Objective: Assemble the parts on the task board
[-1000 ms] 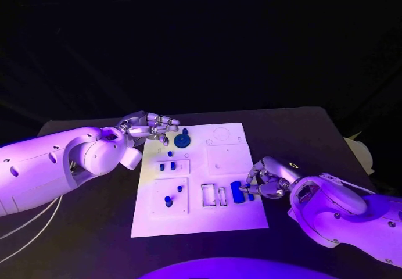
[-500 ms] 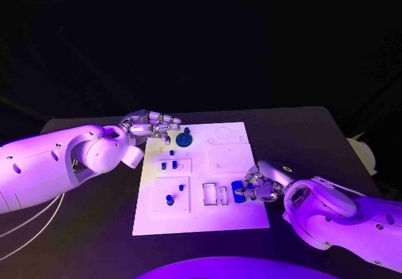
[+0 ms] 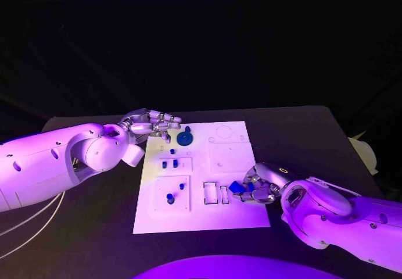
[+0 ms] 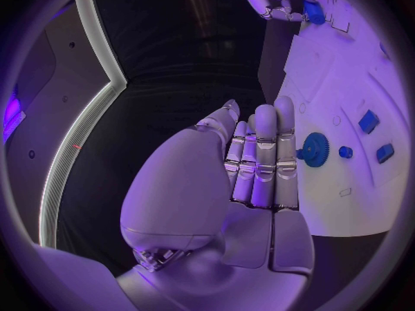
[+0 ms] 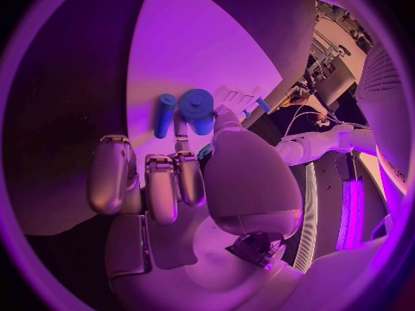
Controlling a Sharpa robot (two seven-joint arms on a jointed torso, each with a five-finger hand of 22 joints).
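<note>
We see the white rectangular task board lying in the middle of the black table, its surface cut into raised square panels and small recesses. Near its far end sits a blue gear-shaped disc with toothed edges, just beside our left hand — the fingers there lie straight and close together at the board's edge, holding nothing. Below the disc, small blue rectangular pegs stand in a panel, and two more small blue studs sit in the square panel nearer us. Our right hand rests over the board's right edge, pinching a short blue cylinder — smooth, round-ended, held at the fingertips. A slimmer blue pin lies just beside it on the board.
</note>
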